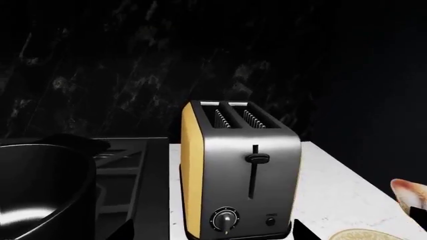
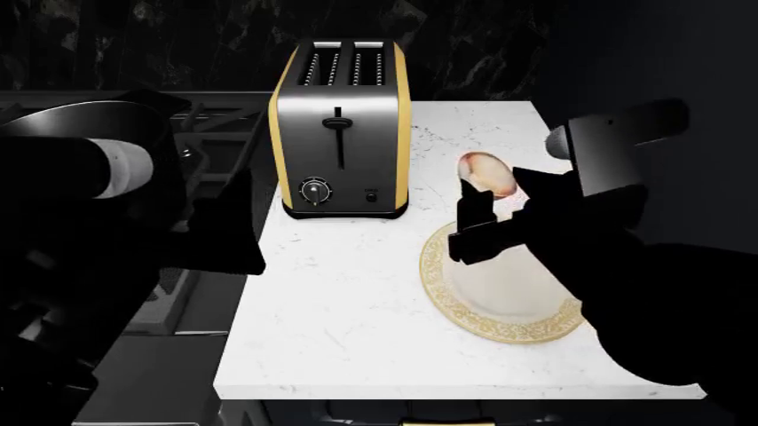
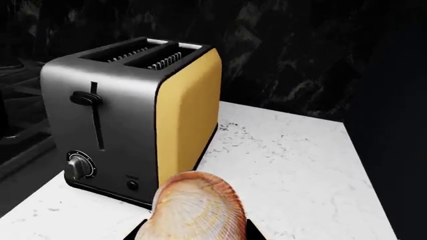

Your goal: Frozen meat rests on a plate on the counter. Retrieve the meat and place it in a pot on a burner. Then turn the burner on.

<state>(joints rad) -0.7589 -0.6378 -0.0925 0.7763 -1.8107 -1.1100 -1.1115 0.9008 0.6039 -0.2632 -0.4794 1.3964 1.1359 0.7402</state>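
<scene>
Home kitchen: two-slot toaster on white marbled bench, gas stove grate alongside, dark stone backsplash.

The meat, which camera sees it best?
The right wrist view: the frozen meat fills the foreground, held in the right pincer. The head view shows it small above the plate; the left wrist view catches only its edge.
</scene>
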